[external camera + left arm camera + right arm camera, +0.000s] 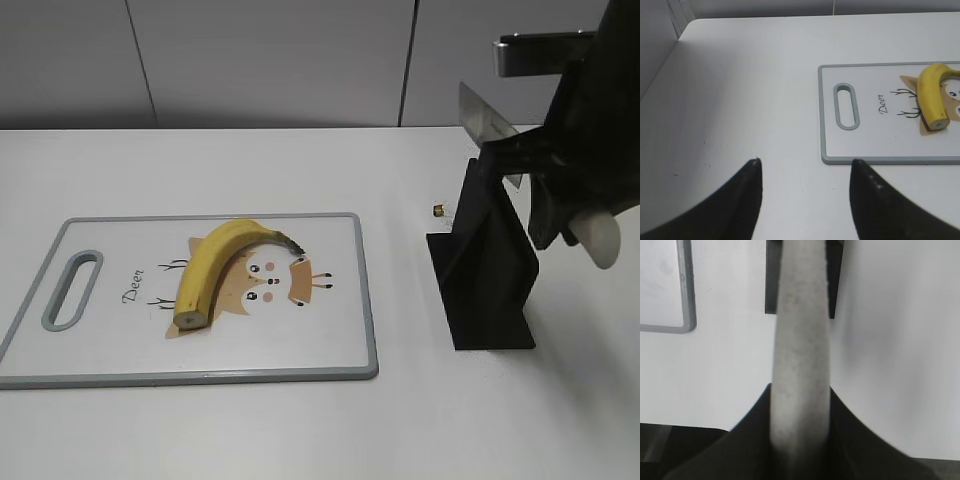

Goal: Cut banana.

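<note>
In the exterior view, the curved yellow banana (218, 268) lay on the grey-rimmed white cutting board (330, 350), well apart from the black knife stand (487, 270). The right gripper (560, 215) clasped the pale-handled steel knife (600, 240).

In the left wrist view, the left gripper (805, 165) hung spread and empty over the white table (750, 75), beside the board's handle end.

In the right wrist view, black fingers (850, 435) pinched the knife's handle.

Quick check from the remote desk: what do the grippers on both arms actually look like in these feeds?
Both are matte black. The left gripper has two broad fingers that taper to narrow tips. The right gripper shows similar black fingers with curved, flaring edges. On the exterior view the right arm is a dark, angular shape. No cables or markings are visible.
</note>
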`<state>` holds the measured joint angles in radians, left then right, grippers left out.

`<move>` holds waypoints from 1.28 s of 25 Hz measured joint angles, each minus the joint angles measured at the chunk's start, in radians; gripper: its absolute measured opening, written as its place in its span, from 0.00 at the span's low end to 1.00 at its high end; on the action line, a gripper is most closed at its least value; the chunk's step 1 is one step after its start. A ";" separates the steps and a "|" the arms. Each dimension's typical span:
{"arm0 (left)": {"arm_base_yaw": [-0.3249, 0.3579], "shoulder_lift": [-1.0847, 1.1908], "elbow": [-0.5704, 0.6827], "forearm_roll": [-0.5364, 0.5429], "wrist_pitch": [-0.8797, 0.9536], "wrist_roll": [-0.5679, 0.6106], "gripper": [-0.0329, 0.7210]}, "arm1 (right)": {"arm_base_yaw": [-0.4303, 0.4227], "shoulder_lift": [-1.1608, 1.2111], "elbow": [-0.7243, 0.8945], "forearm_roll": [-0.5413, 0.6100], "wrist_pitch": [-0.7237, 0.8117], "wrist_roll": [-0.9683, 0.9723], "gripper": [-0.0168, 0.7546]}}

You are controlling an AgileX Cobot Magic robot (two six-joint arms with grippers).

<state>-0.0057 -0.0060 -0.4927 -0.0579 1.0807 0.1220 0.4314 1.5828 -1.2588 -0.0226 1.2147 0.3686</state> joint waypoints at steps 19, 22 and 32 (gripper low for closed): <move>0.000 0.000 0.000 -0.001 0.000 0.000 0.76 | 0.000 -0.079 -0.171 -0.030 0.008 -0.093 0.24; 0.000 0.000 0.000 -0.001 0.000 0.000 0.76 | 0.000 -0.085 -0.190 -0.030 0.011 -0.169 0.24; -0.004 0.214 -0.131 -0.070 -0.037 0.157 0.76 | 0.000 -0.063 -0.327 0.030 0.013 -0.527 0.24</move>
<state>-0.0100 0.2080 -0.6235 -0.1278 1.0433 0.2794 0.4314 1.5197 -1.5861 0.0078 1.2278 -0.1584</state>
